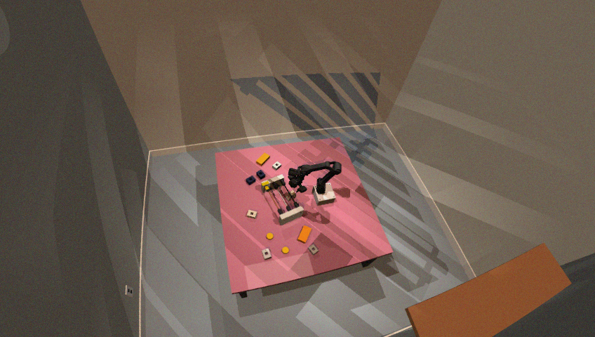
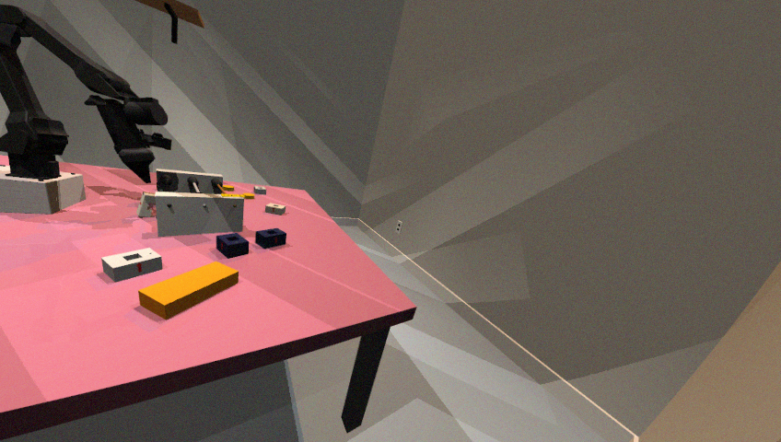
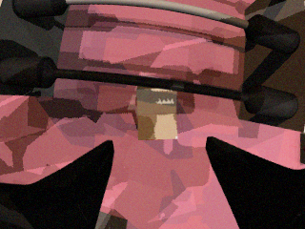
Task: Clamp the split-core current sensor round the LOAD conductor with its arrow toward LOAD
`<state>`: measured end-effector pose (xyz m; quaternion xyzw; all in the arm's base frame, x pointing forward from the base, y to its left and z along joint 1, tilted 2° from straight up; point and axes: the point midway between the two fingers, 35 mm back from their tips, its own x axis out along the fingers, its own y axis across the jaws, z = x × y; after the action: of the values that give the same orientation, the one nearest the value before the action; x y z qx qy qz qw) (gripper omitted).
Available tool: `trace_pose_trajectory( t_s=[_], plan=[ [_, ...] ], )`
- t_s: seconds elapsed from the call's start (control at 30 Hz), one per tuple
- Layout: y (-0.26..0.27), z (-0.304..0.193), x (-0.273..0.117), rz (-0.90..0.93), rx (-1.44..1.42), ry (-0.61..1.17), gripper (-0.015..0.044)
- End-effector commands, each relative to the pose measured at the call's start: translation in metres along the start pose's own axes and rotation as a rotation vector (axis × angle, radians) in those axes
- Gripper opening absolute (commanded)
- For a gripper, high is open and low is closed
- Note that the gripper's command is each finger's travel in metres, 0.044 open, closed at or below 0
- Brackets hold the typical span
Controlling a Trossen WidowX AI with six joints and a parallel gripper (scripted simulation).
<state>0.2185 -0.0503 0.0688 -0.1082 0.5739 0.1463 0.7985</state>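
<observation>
The open split-core sensor (image 1: 292, 192) (image 2: 145, 205) (image 3: 164, 121) is a small beige block on the table, beside the rack at the black conductor (image 3: 119, 80). Its arrow cannot be made out. My gripper (image 1: 299, 187) (image 2: 145, 180) (image 3: 160, 144) is partly open and empty, pointing down above the sensor's side of the rack. In the wrist view the sensor shows centred just beyond the gap between the fingertips. The copper-coloured LOAD conductor (image 1: 273, 201) is at the rack's far side from the arm, with the yellow LOAD marker (image 1: 265, 183) (image 2: 232, 195) at one end.
The rack's two pale end walls (image 1: 291, 215) (image 2: 200, 215) hold the conductors, a white one (image 3: 157, 4) in the middle. Two dark blocks (image 2: 232, 245) (image 2: 270, 238), an orange bar (image 1: 262, 159) (image 2: 189, 289) and a white block (image 2: 132, 263) stand beyond the LOAD-marker end.
</observation>
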Motion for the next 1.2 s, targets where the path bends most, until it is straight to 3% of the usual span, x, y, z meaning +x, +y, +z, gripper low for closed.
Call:
trace_pose_trajectory(
  t_s=[0.0, 1.07, 1.17],
  plan=[
    [0.002, -0.003, 0.010, 0.014, 0.005, 0.012, 0.0332],
    [0.004, -0.005, 0.052, 0.014, 0.005, 0.011, 0.0332],
    [0.003, -0.001, 0.048, 0.009, -0.003, -0.003, 0.0253]
  ],
)
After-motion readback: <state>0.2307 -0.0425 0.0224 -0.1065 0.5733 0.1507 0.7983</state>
